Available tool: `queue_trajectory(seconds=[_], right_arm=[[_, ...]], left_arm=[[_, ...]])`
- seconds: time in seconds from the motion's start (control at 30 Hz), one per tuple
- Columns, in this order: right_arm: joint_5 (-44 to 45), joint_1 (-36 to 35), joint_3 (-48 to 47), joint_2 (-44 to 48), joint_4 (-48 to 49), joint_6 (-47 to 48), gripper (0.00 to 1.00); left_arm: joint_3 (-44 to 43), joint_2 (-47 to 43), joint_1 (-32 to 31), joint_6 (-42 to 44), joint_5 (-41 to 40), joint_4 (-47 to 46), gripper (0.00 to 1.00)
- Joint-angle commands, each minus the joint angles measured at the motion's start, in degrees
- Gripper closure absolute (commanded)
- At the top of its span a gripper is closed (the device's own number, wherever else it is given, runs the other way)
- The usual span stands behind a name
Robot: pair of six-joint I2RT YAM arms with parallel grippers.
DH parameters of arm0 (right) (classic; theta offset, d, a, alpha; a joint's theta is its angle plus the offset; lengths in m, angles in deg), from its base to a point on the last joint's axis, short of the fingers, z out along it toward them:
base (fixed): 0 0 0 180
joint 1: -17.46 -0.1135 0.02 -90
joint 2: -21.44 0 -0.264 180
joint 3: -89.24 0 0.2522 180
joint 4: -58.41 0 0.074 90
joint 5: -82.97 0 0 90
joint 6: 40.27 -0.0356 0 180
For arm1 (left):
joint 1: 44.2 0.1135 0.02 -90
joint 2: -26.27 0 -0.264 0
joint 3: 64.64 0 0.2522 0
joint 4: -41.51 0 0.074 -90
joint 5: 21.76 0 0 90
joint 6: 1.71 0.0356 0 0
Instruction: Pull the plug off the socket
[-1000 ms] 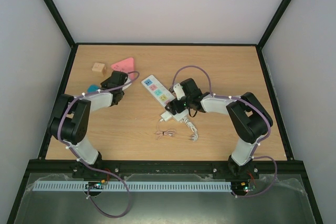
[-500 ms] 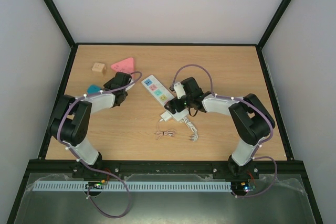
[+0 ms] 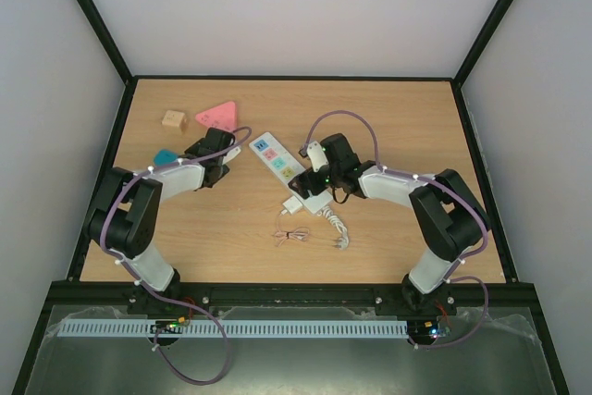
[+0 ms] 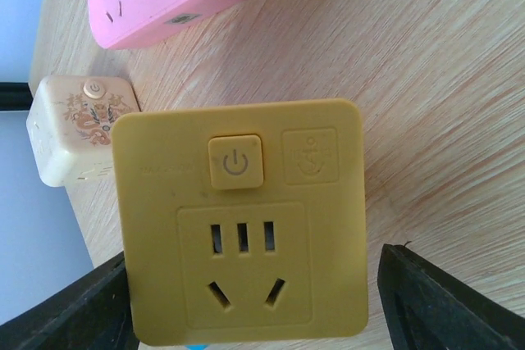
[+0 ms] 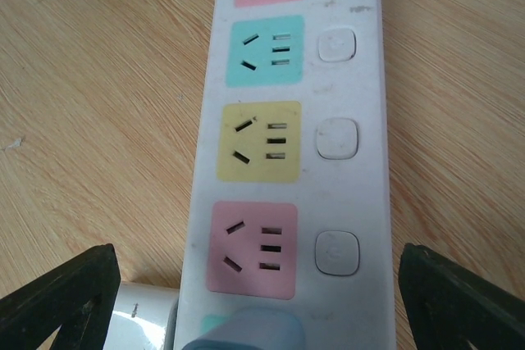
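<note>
The socket (image 3: 276,156) lies slantwise mid-tabletop (image 3: 398,108), its cord (image 3: 337,228) curled off the near end. The plug (image 3: 294,203) sits just left of that end, with its cable (image 3: 292,236) bundled nearer still. The right pincer (image 5: 261,301) straddles the socket's near half. Far left, a yellow socket (image 4: 238,219) lies between the left pincer's (image 4: 254,309) fingers. The triangle (image 3: 215,116) is behind it, the cube (image 3: 174,119) left of the triangle, and a small piece (image 3: 165,156) left of the pincer.

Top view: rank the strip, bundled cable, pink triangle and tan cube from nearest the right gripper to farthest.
1. Strip, directly under the right gripper.
2. Bundled cable, nearer the bases.
3. Pink triangle, far left.
4. Tan cube, leftmost.
</note>
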Motion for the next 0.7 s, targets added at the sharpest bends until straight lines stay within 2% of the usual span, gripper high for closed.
queue_trajectory(seconds=[0.0, 0.37, 0.67], right_arm=[[0.4, 0.1, -0.3, 1.4, -0.2, 0.0, 0.09], [0.8, 0.0, -0.3, 1.3, -0.3, 0.2, 0.09], [1.0, 0.1, -0.3, 1.3, -0.3, 0.2, 0.09]], left_arm=[[-0.8, -0.1, -0.5, -1.0, 1.9, 3.5, 0.22], [-1.7, -1.4, -3.2, -2.9, 4.1, 5.8, 0.26], [-2.6, -1.4, -5.7, -3.8, 4.2, 6.7, 0.18]])
